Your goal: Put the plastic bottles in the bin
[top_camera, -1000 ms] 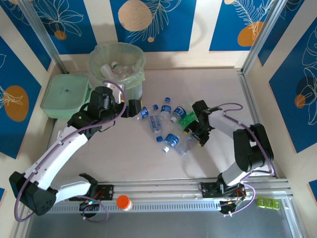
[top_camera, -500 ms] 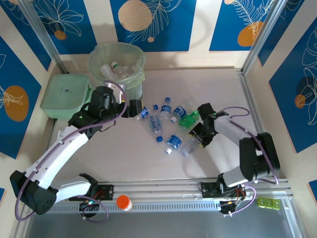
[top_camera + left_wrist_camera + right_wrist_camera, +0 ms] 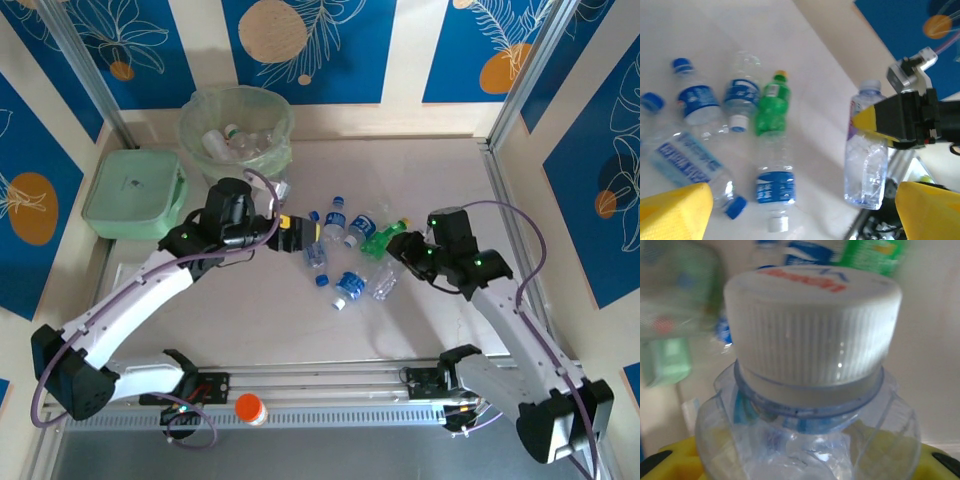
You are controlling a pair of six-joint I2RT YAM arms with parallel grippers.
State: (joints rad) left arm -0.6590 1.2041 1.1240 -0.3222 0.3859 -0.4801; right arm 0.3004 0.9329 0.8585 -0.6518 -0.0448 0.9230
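Several plastic bottles lie mid-table: blue-capped ones [image 3: 335, 220], a green one [image 3: 380, 240] [image 3: 771, 102] and a blue-labelled clear one [image 3: 348, 285] [image 3: 774, 185]. My right gripper [image 3: 412, 252] [image 3: 805, 460] is shut just under the cap of a clear, white-capped bottle [image 3: 812, 325] [image 3: 866, 165], which hangs from it above the table. The left gripper [image 3: 300, 232] [image 3: 800, 215] stands open and empty at the left edge of the pile, yellow fingertips spread wide. At the back left, the bin [image 3: 190, 125], a pale green bucket, holds several bottles [image 3: 235, 140].
A flat green lidded box [image 3: 132, 193] sits left of the bin. An orange-capped white item [image 3: 250, 408] rests on the metal rail at the near edge. Frame posts stand at the back corners.
The right gripper shut on the clear bottle and rose almost straight up, lifting it. The left gripper moved right toward the pile and opened wider.
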